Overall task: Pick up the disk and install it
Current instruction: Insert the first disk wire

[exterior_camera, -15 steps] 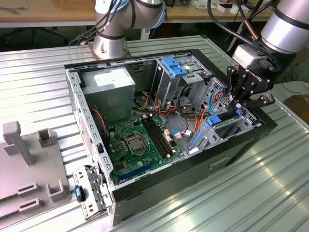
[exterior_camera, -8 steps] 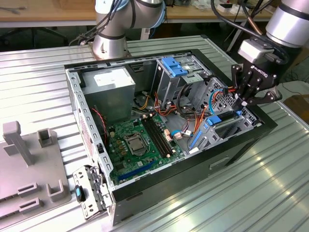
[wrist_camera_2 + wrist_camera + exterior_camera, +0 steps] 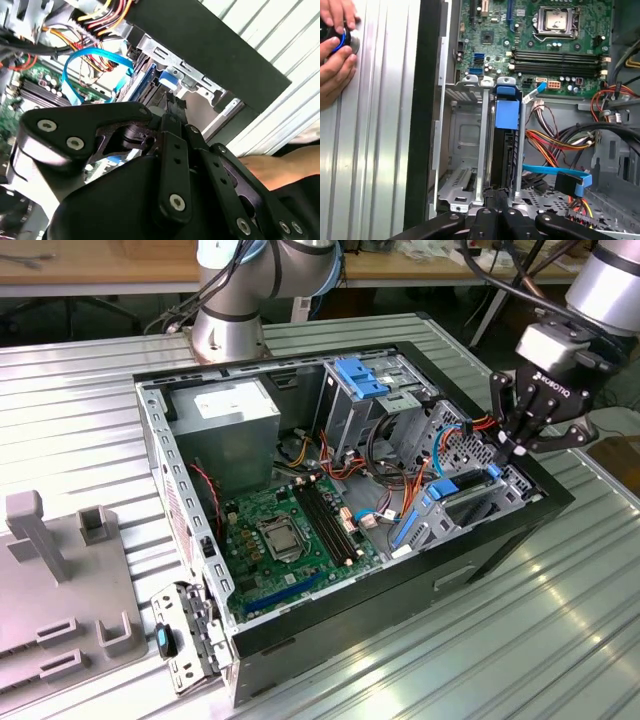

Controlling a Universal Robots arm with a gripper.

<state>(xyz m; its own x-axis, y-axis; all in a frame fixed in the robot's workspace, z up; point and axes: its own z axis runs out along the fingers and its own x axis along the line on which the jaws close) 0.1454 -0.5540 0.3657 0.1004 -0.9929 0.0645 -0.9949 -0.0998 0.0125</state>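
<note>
Your ribbed metal table point(image 3: 450, 670) carries the open computer case point(image 3: 420, 575). In the exterior view the gripper point(image 3: 515, 448) hangs over the case at about 3 o'clock. A grey fixture point(image 3: 60, 580) sits at 9 o'clock, well apart from the case, and another arm's base point(image 3: 228, 315) stands behind it at 11 o'clock. The motherboard point(image 3: 290, 530) lies flat in the case's middle.

The first wrist view gives you what the exterior view does not. The disk point(image 3: 506, 112) stands on edge in a slot of the drive cage point(image 3: 462, 130), with its blue rail at the far end and its dark slab nearer the gripper. The jaws are clenched together with nothing between them, their tips right at the disk's near end — you cannot confirm actual contact.

A flat blue cable point(image 3: 547, 173) runs just beside the cage. In the second wrist view the gripper's own body blocks most of that cage. A person's hands point(image 3: 335, 45) rest on the table outside the case, around a small round object.
</note>
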